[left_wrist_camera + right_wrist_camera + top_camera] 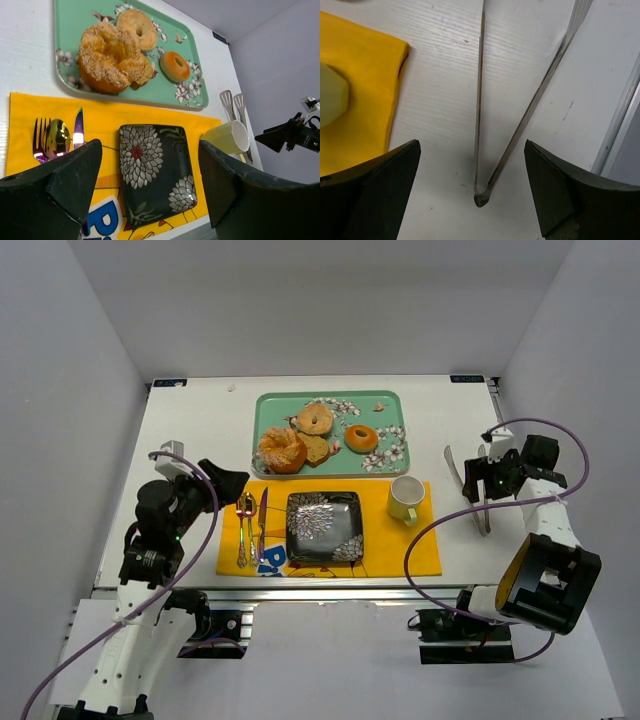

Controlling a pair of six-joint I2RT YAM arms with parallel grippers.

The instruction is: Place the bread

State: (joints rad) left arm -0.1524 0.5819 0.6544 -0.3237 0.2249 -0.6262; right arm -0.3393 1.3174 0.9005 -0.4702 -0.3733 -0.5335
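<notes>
The small glossy orange-brown ring (361, 438) lies at the right of the green flowered tray (270, 407). It also shows in the left wrist view (175, 66). The tan wedge slice (317, 449) lies at the tray's middle, leaning against the big bun, which partly hides it in the left wrist view (145, 73). My left gripper (226, 481) is open and empty, high at the placemat's left, with the black plate between its fingers in the left wrist view (150, 145). My right gripper (485, 478) is open over metal tongs (481, 105), its fingers apart from them.
A large sugared bun (281, 451) and a pale bagel (316, 419) share the tray. A black flowered plate (324, 526), a fork, spoon and knife (249, 525) and a pale yellow cup (404, 499) sit on the yellow placemat (385, 550). The tongs (453, 465) lie right of the cup.
</notes>
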